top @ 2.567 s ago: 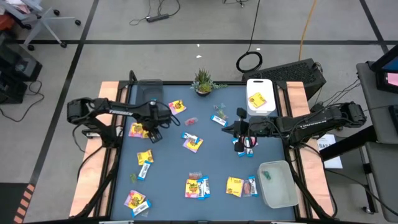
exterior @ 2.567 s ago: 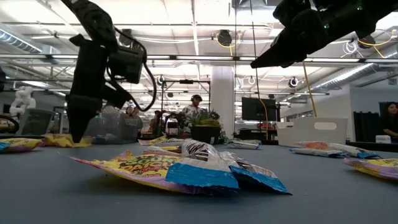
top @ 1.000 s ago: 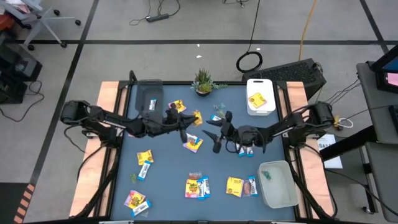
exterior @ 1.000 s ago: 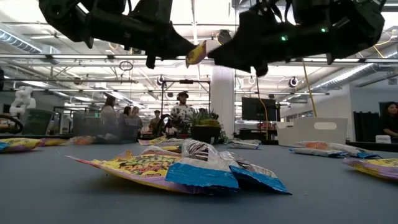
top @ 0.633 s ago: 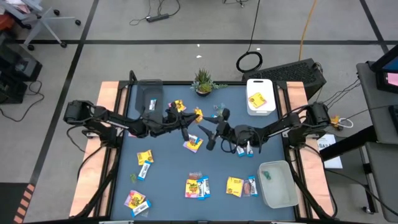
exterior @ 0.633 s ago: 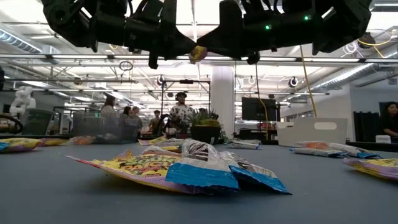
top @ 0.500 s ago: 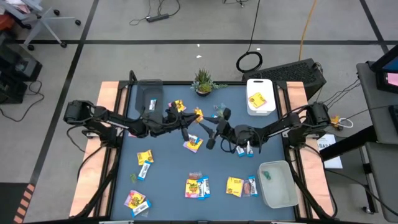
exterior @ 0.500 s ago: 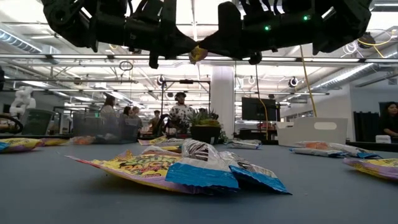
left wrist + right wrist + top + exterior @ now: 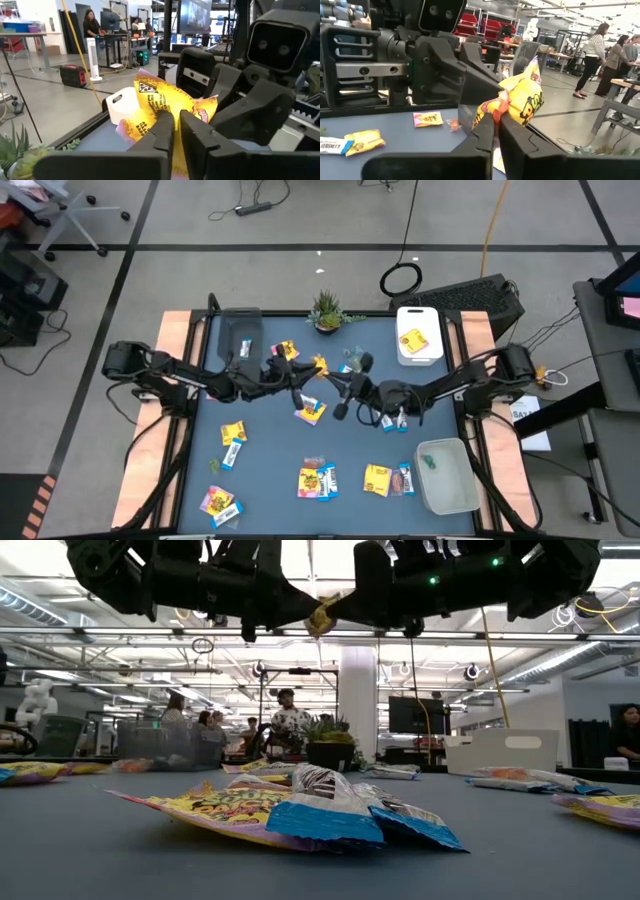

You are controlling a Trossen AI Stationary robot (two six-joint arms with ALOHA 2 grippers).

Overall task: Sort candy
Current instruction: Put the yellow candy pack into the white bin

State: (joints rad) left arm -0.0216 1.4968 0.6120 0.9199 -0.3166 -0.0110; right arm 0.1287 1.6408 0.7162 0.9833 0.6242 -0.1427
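A yellow candy packet (image 9: 319,365) hangs in the air over the table's middle, between my two grippers. My left gripper (image 9: 306,374) reaches in from the table's left and my right gripper (image 9: 332,378) from the right; each is shut on the packet. The low view shows the packet (image 9: 322,616) high above the tabletop between both fingertip pairs. More candy lies flat on the blue table: yellow packets (image 9: 311,411) (image 9: 318,480) (image 9: 233,432) and blue-and-white bars (image 9: 231,453). My left gripper pinches the packet's lower edge (image 9: 172,111) between its two fingers (image 9: 161,132). The fingers come level from the table's left. The packet stands crumpled above the fingertips, clear of the table. My right gripper pinches the opposite end of the packet (image 9: 501,107) between its two fingers (image 9: 512,134), coming level from the table's right. The yellow body (image 9: 526,102) bulges up past the fingertips, lifted clear.
A white tray (image 9: 433,352) holding a yellow packet sits at the far right. A clear bin (image 9: 447,478) stands at the near right and a clear container (image 9: 238,332) at the far left. A small potted plant (image 9: 326,311) is at the far edge. People stand beyond the table.
My right gripper, open a second ago, has moved toward my left gripper and shut on the yellow packet that the left one holds in the air. The packet stays high above the table's middle.
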